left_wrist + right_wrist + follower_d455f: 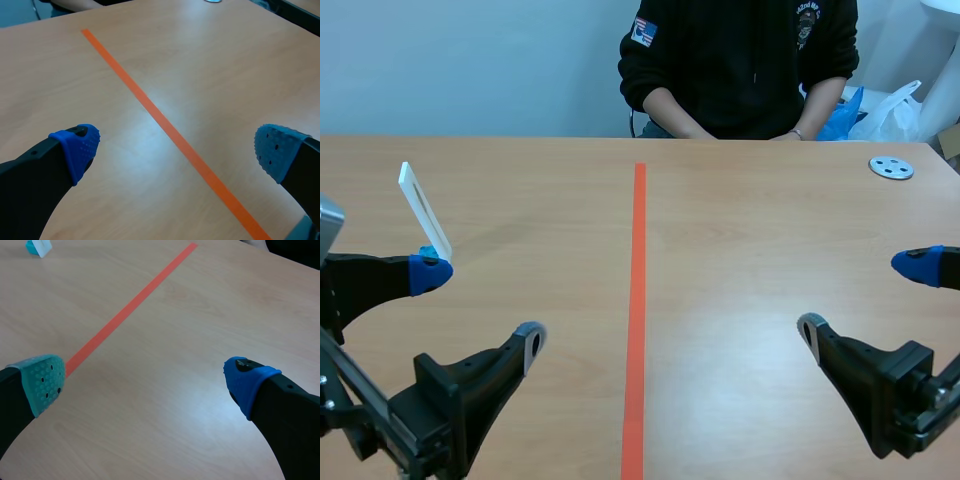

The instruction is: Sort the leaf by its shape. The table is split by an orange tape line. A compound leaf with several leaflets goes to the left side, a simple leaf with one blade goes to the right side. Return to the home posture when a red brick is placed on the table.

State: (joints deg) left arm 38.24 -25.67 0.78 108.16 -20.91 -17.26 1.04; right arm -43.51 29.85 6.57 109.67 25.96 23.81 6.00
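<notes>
Nearest the robot, the left gripper (480,306) sits low over the left half of the light wooden table (750,250). Its jaws are spread wide with nothing between them, and its wrist view shows only bare wood and tape between the pads. The right gripper (862,298) mirrors it over the right half, also wide apart and empty.

The orange tape line (638,300) runs between them from near to far, and no leaf lies on either side of it in any view. So the task's thing is not on the table, and nothing shows as sorted. No red brick is in view either, so the cue to go home looks not yet given. My reading is that the arms are waiting for a leaf, with the whole pick-and-place step left.

A thin white flat strip (424,208) stands tilted at the far fingertip of the left gripper and seems to touch the pad. I cannot tell what it is.

Farther off on the right lies a small round grey metal disc with holes (891,167). A person in a black top (740,60) sits at the far edge.
</notes>
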